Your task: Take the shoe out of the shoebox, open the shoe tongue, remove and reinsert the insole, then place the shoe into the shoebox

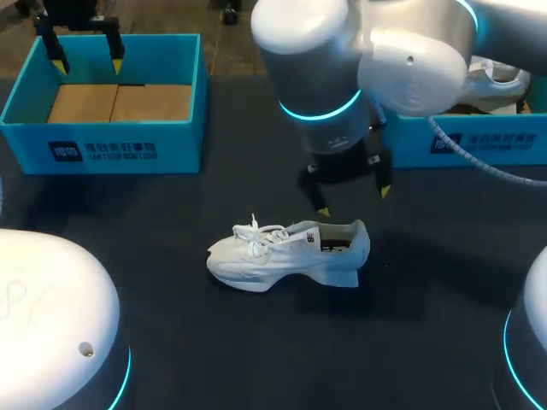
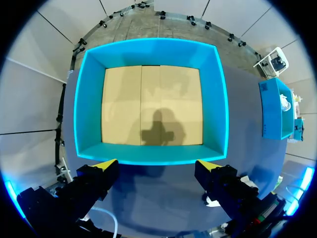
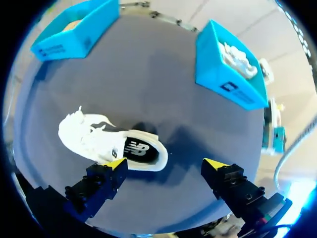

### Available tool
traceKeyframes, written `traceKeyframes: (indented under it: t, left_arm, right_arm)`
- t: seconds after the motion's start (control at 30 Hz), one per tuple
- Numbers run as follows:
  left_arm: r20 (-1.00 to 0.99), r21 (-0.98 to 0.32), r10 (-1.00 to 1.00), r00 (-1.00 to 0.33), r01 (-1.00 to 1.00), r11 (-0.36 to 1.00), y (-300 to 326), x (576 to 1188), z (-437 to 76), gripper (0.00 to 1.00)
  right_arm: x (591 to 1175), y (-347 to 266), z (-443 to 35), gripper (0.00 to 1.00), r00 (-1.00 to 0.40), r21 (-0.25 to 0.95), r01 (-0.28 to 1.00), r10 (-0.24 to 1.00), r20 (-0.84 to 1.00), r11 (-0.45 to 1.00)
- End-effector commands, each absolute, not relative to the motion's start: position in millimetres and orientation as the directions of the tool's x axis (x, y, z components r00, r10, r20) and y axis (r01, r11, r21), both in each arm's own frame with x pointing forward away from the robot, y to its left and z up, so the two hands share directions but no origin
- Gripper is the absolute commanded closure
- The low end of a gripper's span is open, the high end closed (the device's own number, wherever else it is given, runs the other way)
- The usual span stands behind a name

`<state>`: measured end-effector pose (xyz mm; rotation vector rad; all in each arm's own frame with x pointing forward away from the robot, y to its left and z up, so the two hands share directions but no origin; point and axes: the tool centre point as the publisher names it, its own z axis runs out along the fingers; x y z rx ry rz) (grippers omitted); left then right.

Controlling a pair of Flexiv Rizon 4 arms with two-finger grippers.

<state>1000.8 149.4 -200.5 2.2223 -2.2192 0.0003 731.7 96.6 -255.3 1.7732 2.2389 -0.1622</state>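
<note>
the white sneaker is standing on its sole at the middle of the frame, toe toward the left, outside the empty teal shoebox at the upper left. our right gripper is hanging just above its heel, fingers spread wide and holding nothing. our left gripper is hovering over that box's upper edge, also spread and empty. we are judging the insole as not yet pulled. the risk we are seeing: with nothing bracing the shoe, a finger pressing on the heel could tip it or slide it across the dark table, and the loose laces could snag a yellow tip.
</note>
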Motion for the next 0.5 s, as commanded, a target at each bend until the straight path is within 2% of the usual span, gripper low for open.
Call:
traceKeyframes:
  t: [0.03,0.17,0.3,0.4,0.5]
  left_arm:
    - [0.001,0.000,-1.000,0.001,-1.000,-0.001,150,1000,-201,0.00]
    - [0.001,0.000,-1.000,0.001,-1.000,-0.001,150,1000,-201,0.00]
    - [0.001,0.000,-1.000,0.001,-1.000,-0.001,150,1000,-201,0.00]
    - [0.001,0.000,-1.000,0.001,-1.000,-0.001,150,1000,-201,0.00]
    - [0.001,0.000,-1.000,0.001,-1.000,-0.001,150,1000,-201,0.00]
  right_arm:
    - [729,89,-243,0.00,-0.423,0.108,0.880,0.867,-0.263,0.462]
    - [729,94,-234,0.00,-0.640,0.127,0.722,0.726,-0.251,0.680]
    - [735,90,-229,0.00,-0.756,0.120,0.612,0.622,-0.204,0.782]
    - [737,88,-226,0.00,-0.857,0.140,0.480,0.497,-0.137,0.866]
    - [737,87,-226,0.00,-0.908,0.147,0.392,0.408,-0.101,0.908]
